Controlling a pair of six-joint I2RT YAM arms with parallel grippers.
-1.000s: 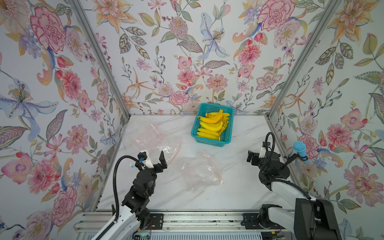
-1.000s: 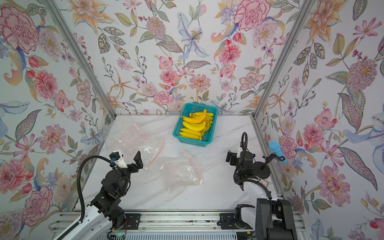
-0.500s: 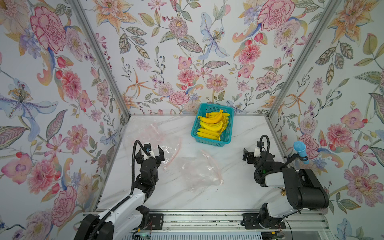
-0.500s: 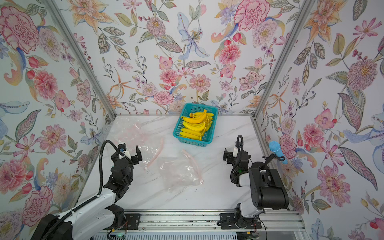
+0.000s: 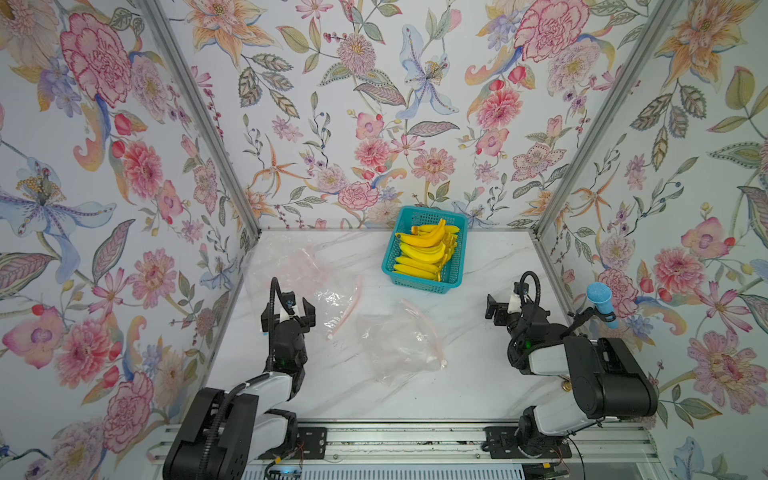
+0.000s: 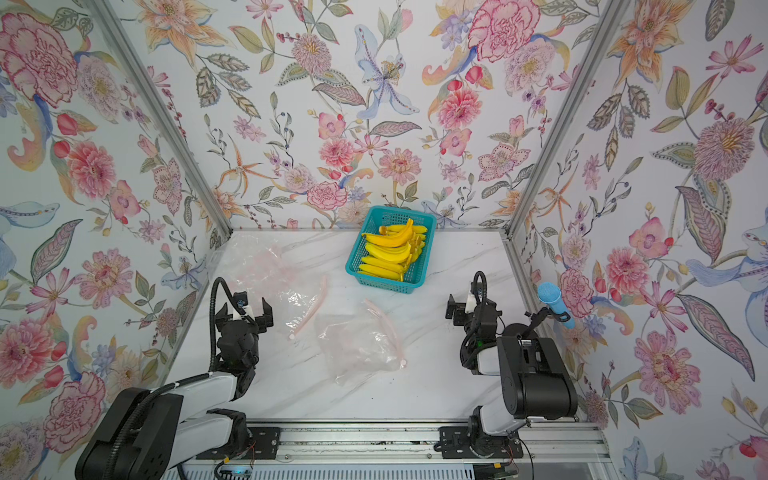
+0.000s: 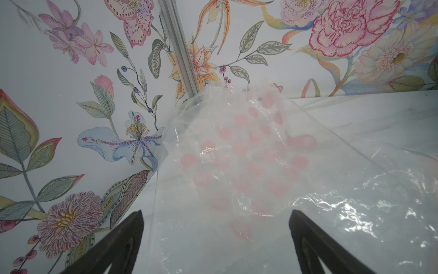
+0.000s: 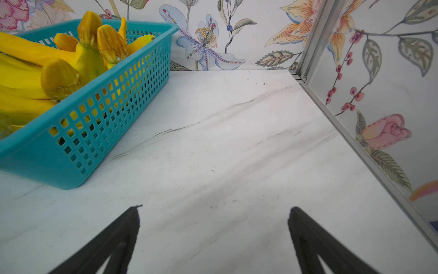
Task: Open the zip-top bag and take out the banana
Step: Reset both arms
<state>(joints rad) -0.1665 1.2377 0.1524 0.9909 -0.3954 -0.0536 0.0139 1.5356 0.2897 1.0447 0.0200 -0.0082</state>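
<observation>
Two clear zip-top bags lie flat on the marble table. One with pink dots [image 5: 297, 266] [image 7: 248, 154] is at the back left, its pink zip strip [image 5: 345, 309] beside it. The other [image 5: 399, 347] [image 6: 357, 345] lies in the middle. Neither shows a banana inside. Several yellow bananas [image 5: 424, 249] [image 8: 35, 71] fill a teal basket [image 5: 455, 270] [image 8: 78, 151] at the back. My left gripper [image 5: 289, 309] [image 7: 215, 213] is open well above the dotted bag's near edge. My right gripper [image 5: 509, 305] [image 8: 214, 211] is open over bare table, right of the basket.
Floral walls close in the left, back and right sides, with metal posts [image 5: 199, 116] at the corners. A blue-headed microphone [image 5: 600, 301] sticks out by the right wall. A metal rail [image 5: 395, 436] runs along the table's front edge.
The left gripper has come down somewhat and has turned to face the dotted bag. The bags and basket lie as before, and both grippers stay open.
</observation>
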